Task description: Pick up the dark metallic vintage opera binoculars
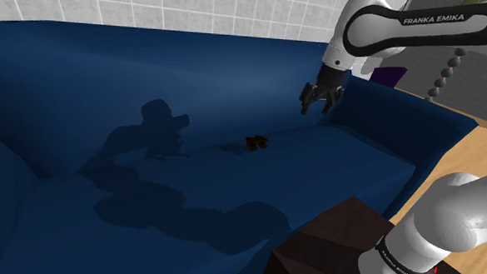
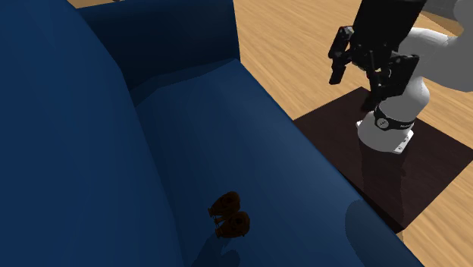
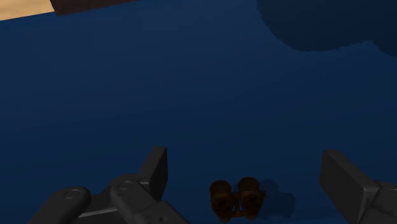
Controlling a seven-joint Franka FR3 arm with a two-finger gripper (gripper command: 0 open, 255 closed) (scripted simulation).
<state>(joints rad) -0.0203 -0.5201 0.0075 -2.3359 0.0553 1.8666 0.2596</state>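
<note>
**Shoulder view: my gripper [image 1: 320, 104] hangs open above the blue sofa [image 1: 153, 62]**

On the shoulder view's left is the tall back of the sofa. Behind it is a wall [image 1: 196, 7] of white tiles. My arm's dark shadow [image 1: 150, 135] falls across the back and the seat. Go right and there are the binoculars [image 1: 257, 142]. They are small and dark brown, and they lie on the seat all by themselves. Right of them and higher up is my gripper. It is in the air near the sofa's arm rest [image 1: 401, 121] and touches nothing. At the lower right is my dark stand [image 1: 330, 243], and it sits on a wood floor [image 1: 476, 157].

In the second exterior view the sofa is on the left. The binoculars lie low in the picture on the seat, close to where the seat meets the back. My gripper is up in the air at the upper right, well apart from them. The stand is under my arm on the right.

In the wrist view my two black fingers [image 3: 156, 168] stand far apart, and nothing is pinched between them. The binoculars show between the fingers, down on the blue seat. My fingers do not touch them. I see two short round tubes side by side. I think their round ends point up at me, but it is too dark to be sure.
</note>
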